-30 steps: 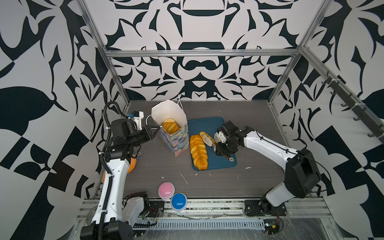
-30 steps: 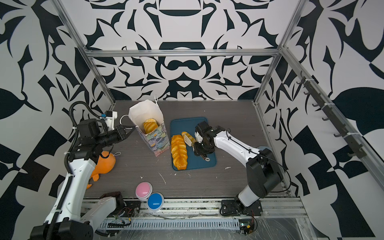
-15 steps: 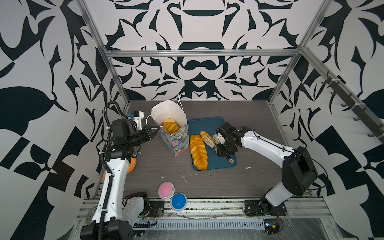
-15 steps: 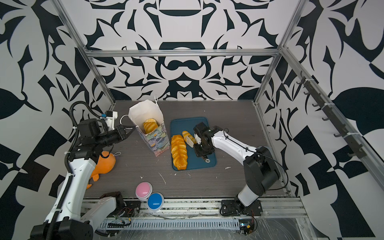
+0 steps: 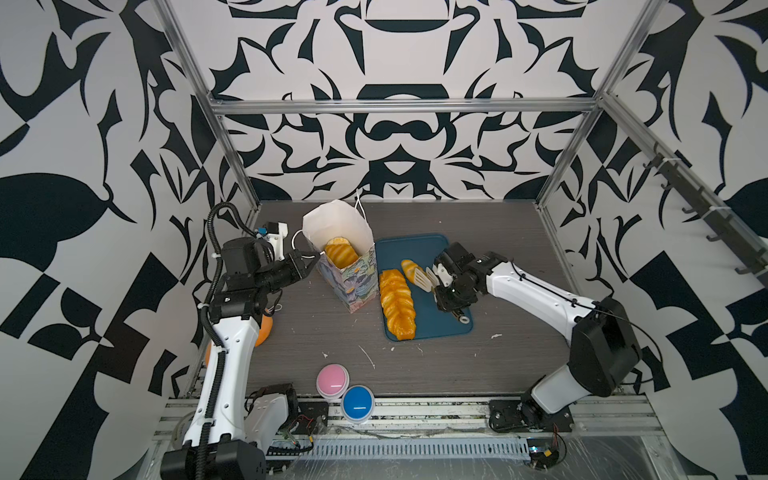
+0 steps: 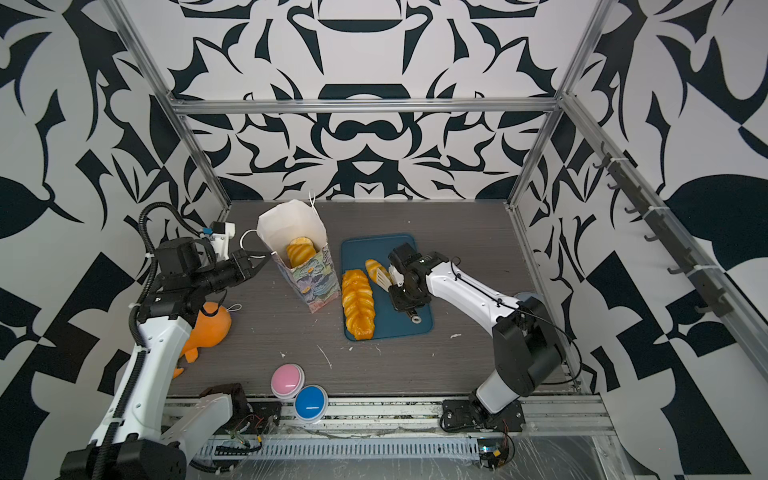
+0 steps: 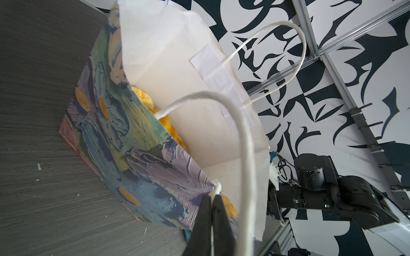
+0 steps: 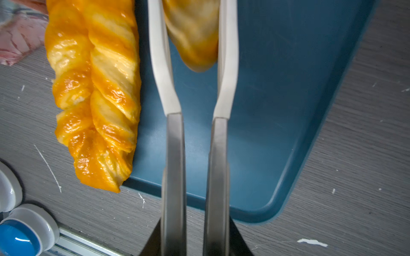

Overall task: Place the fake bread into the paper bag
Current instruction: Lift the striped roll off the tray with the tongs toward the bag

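The paper bag (image 5: 353, 272) (image 6: 309, 280) (image 7: 144, 159) stands open left of the blue tray (image 5: 440, 320) (image 6: 409, 324), with fake bread inside (image 5: 340, 253) (image 6: 300, 253). My left gripper (image 5: 313, 259) (image 6: 266, 266) (image 7: 213, 197) is shut on the bag's near rim, by a handle knot. My right gripper (image 5: 446, 286) (image 6: 401, 286) (image 8: 195, 239) is shut on metal tongs (image 5: 428, 278) (image 8: 173, 144). The white tong tips squeeze a small striped pastry (image 5: 409, 268) (image 6: 372, 268) (image 8: 193, 33) over the tray. A long braided loaf (image 5: 397, 303) (image 6: 357, 303) (image 8: 95, 99) lies along the tray's left edge.
A pink button (image 5: 332, 380) and a blue button (image 5: 357, 401) sit at the table's front edge. An orange plush toy (image 6: 212, 324) lies by the left arm's base. Metal frame posts and patterned walls close in the table on three sides.
The tongs in my right gripper have closed on the small pastry, and that gripper has shifted slightly right. My left gripper and the bag have not moved.
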You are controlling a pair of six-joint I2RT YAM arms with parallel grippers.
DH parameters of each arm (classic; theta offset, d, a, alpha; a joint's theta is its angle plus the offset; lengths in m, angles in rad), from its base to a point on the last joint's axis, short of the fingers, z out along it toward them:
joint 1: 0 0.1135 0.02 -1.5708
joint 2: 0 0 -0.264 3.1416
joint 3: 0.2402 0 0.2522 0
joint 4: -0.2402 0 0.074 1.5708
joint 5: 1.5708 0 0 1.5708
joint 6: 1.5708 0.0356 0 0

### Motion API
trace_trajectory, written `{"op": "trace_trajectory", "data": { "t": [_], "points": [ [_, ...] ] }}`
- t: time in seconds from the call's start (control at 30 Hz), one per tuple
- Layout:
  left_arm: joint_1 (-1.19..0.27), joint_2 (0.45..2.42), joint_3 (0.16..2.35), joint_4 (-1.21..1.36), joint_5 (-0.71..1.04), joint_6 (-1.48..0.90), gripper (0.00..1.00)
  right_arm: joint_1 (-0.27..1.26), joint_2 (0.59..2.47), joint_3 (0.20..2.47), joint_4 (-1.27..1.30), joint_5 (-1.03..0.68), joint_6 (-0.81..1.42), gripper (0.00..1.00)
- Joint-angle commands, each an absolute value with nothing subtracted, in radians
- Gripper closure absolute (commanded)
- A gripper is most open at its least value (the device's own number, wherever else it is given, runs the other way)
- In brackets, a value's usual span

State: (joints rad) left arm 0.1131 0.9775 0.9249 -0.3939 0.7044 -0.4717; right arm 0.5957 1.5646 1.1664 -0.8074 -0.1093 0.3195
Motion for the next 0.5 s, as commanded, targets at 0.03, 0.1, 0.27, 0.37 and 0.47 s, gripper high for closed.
{"op": "trace_trajectory", "data": {
  "t": [0.03, 0.1, 0.27, 0.37, 0.47],
  "points": [
    [0.117, 0.97, 0.924, -0.403, 0.719, -0.471, 1.0, 0.6, 1.491, 1.192, -0.775, -0.106, 0.329, 0.69],
    [0.116, 0.971, 0.927, -0.405, 0.72, -0.472, 1.0, 0.599, 1.482, 1.192, -0.77, -0.106, 0.331, 0.69],
    [0.117, 0.97, 0.928, -0.406, 0.719, -0.471, 1.0, 0.599, 1.454, 1.193, -0.757, -0.111, 0.336, 0.69],
    [0.117, 0.971, 0.93, -0.405, 0.72, -0.472, 1.0, 0.6, 1.428, 1.193, -0.744, -0.119, 0.337, 0.69],
    [0.117, 0.969, 0.93, -0.407, 0.719, -0.472, 1.0, 0.598, 1.404, 1.196, -0.728, -0.129, 0.342, 0.69]
  ]
}}
